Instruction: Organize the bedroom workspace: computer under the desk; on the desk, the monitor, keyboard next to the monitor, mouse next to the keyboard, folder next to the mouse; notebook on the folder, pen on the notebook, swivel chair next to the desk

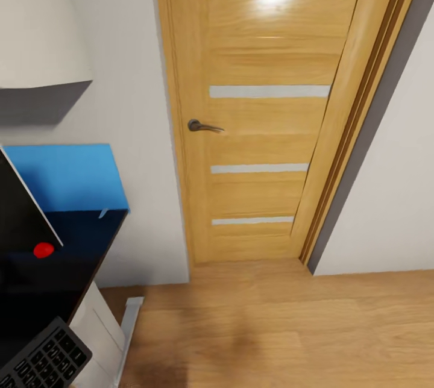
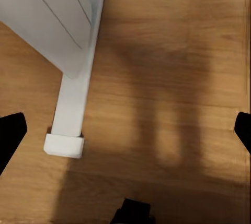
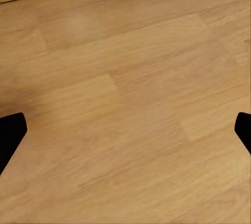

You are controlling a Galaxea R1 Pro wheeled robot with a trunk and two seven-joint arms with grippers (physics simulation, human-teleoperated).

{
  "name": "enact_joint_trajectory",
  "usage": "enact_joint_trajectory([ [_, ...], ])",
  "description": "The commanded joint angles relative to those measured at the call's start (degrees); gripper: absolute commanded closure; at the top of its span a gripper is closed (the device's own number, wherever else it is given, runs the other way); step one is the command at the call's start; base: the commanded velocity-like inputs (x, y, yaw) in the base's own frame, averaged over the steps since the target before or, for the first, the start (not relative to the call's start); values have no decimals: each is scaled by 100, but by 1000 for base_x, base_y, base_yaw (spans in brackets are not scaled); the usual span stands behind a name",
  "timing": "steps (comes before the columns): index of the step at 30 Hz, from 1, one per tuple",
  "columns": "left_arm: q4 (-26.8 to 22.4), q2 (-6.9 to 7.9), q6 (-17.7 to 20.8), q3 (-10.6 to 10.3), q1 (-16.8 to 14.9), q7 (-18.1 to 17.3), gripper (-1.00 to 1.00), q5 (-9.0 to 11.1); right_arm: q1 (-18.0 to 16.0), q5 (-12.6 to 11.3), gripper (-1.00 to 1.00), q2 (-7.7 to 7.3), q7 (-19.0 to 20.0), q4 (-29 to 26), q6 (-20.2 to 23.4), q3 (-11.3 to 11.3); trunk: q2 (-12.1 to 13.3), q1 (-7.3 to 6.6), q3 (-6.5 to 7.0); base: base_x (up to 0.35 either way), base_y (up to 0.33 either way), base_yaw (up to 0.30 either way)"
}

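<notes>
The robot appears to be between steps, standing at the end of the desk and facing a closed wooden door [image 1: 265, 111] with a lever handle [image 1: 204, 127], not the workspace. Nothing is being carried. In the left wrist view, the left gripper [image 2: 125, 130] has its fingertips [image 2: 10, 132] spread wide at the frame's edges over bare wood floor [image 2: 172, 78], released and empty. In the right wrist view, the right gripper [image 3: 125, 130] is likewise spread wide and holds nothing.

Of the task's things, the head view catches a few at its left edge. A dark keyboard [image 1: 42, 358] lies on the surface [image 1: 78, 255], only its corner visible. A blue upright panel [image 1: 69, 174], probably a desk screen, stands at the far end of the surface near the wall. A dark slanted panel [image 1: 18, 207] with a pale edge looks like the monitor, though too little shows to be sure. A small red object [image 1: 43, 250] rests on the dark top; what it is cannot be told. The desk's white leg [image 2: 70, 104] and foot stand on the floor in the left wrist view.

The next move likely calls for turning the base and head toward the desk to find what is unplaced.
</notes>
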Motion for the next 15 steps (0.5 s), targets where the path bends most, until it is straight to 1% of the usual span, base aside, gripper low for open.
enact_joint_trajectory([
  [1,10,-11,-11,-46,-6,50,-100,10,-1,-2,-100,-5,-56,-2,-8,50,-3,0,-5,0,-266,281],
  [4,28,-35,-4,-43,-6,47,-100,10,-1,3,-100,2,-56,4,-10,55,-3,0,-5,0,-286,281],
  [10,74,-19,0,-41,-6,46,-100,12,-1,5,-100,4,-54,3,-14,60,-3,0,-5,0,-300,281],
  [15,92,-4,-47,-39,-6,49,-100,14,-1,10,-100,4,-41,-2,-211,69,-3,0,-5,0,-303,281],
])
